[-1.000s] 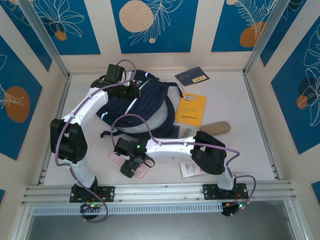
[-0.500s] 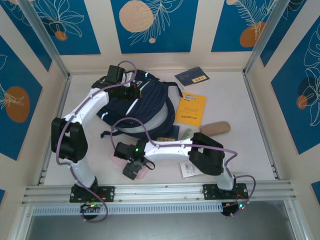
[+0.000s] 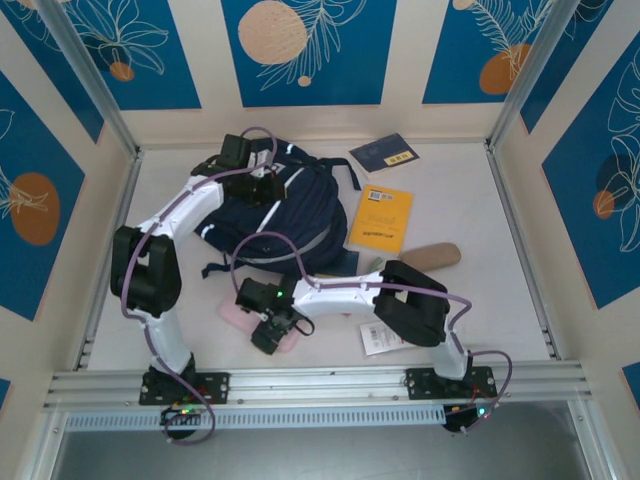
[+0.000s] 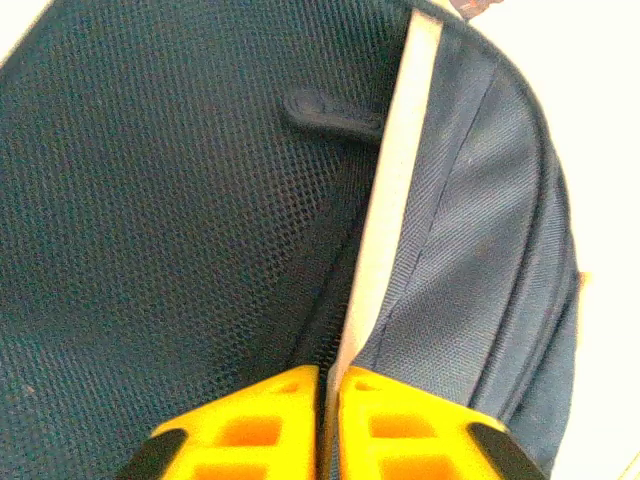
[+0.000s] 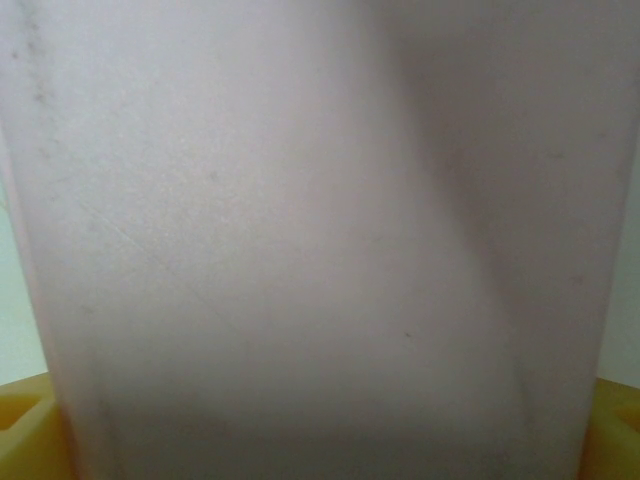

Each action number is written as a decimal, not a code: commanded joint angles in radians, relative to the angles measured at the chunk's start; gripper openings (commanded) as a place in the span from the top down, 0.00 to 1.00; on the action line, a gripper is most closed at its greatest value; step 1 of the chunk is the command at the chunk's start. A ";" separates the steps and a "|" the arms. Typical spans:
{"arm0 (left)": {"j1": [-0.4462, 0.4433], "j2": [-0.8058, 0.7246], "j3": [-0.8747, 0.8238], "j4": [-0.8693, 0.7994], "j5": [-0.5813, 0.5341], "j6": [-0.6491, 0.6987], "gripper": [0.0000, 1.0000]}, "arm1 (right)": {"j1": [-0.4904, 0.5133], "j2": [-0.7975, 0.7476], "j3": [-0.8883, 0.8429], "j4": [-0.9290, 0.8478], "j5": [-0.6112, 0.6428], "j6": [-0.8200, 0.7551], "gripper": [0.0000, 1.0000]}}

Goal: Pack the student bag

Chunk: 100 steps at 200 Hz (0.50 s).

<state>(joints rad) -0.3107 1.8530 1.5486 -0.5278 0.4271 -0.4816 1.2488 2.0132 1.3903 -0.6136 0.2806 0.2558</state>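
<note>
The student bag (image 3: 290, 215), dark navy with white stripes, lies at the back left of the table. My left gripper (image 3: 262, 186) sits on its upper edge. In the left wrist view the yellow fingers (image 4: 250, 420) stand almost together, pinching the bag's (image 4: 150, 200) zip edge beside a white stripe. My right gripper (image 3: 272, 334) is low at the front left over a flat pale pink case (image 3: 234, 318) lying on the table. In the right wrist view the pink case (image 5: 320, 230) spans the whole gap, with a yellow finger (image 5: 20, 415) against each side edge.
A yellow book (image 3: 383, 218) and a dark blue booklet (image 3: 384, 152) lie right of the bag. A tan oblong pouch (image 3: 433, 256) rests further right, and a white card (image 3: 378, 342) lies under the right arm's elbow. Metal-framed walls enclose the table.
The left arm has come down slightly at the bag's top and the bag's upper part has flattened. The right gripper has settled lower over the pink case and its jaws have narrowed.
</note>
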 commanded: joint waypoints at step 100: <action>0.020 -0.422 -0.194 -0.024 -0.060 -0.046 0.17 | -0.181 -0.564 -0.340 0.111 0.088 -0.042 0.38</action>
<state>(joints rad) -0.3008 1.5509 1.4376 -0.5423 0.3420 -0.5026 1.1076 1.5009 1.0851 -0.5343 0.3286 0.2268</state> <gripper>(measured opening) 0.808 0.898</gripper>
